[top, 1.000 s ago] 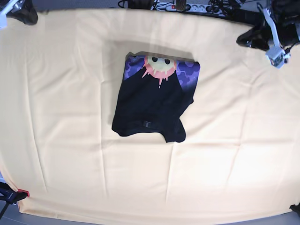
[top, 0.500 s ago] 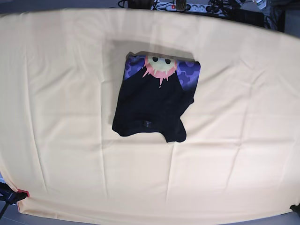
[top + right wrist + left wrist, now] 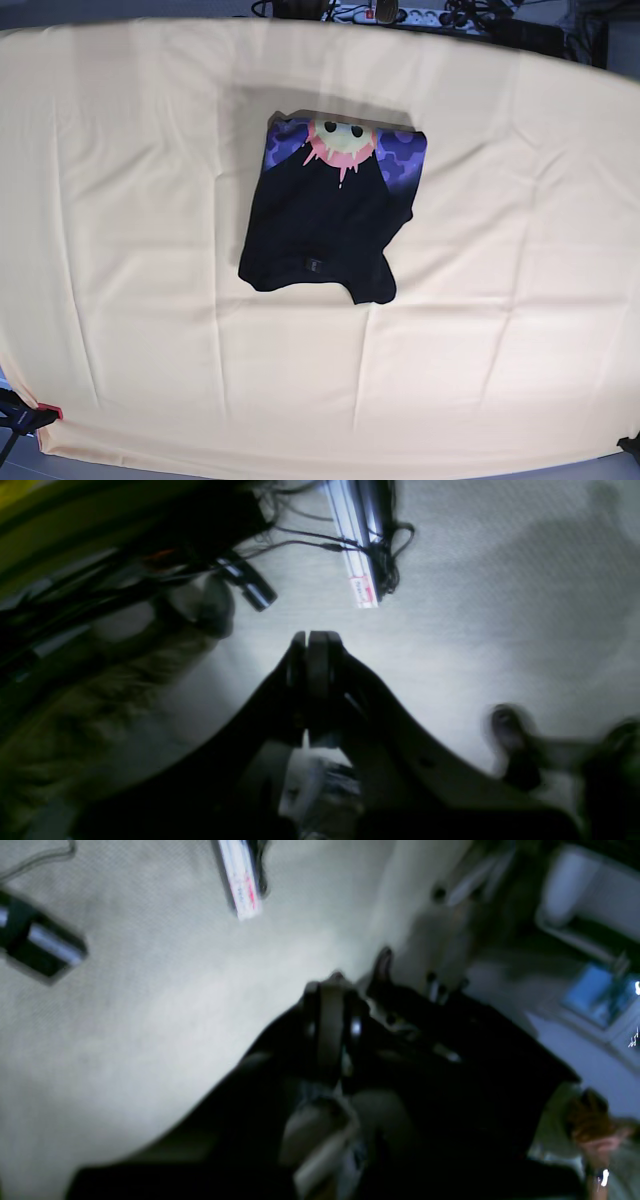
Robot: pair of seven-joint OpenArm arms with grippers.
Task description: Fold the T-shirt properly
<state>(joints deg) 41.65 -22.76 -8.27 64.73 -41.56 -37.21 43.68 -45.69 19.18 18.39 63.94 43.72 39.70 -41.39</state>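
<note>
One T-shirt (image 3: pixel 325 225) is what you have on the bench, operator: black, folded into a compact, roughly rectangular bundle, lying flat near the middle of the pale yellow cloth (image 3: pixel 120 250) in the base view, a little toward the far edge. Its far strip shows the print, a yellow sun face with pink rays flanked by purple patches; the near part is plain black, with a small tag-like mark near the near edge and one corner of fabric jutting out at the near right. The cloth covers the whole work surface, creased in long shallow folds, with a red-tipped clamp (image 3: pixel 30 415) at its near left corner. One power strip (image 3: pixel 400 14) with dark cables lies past the far edge. Neither arm appears in the base view, so nothing touches the garment. Two grippers show only in their own wrist views, both blurred. Your left gripper (image 3: pixel 330 1015) has its jaws pressed together with nothing between them, seen against a pale carpeted floor (image 3: pixel 125 990) with a white strip and a dark device lying on it. Your right gripper (image 3: pixel 314 657) likewise has its jaws together and empty, over the same sort of pale floor, with a white strip and tangled black cables (image 3: pixel 370 545) beyond it and dark, indistinct shapes to the left.
</note>
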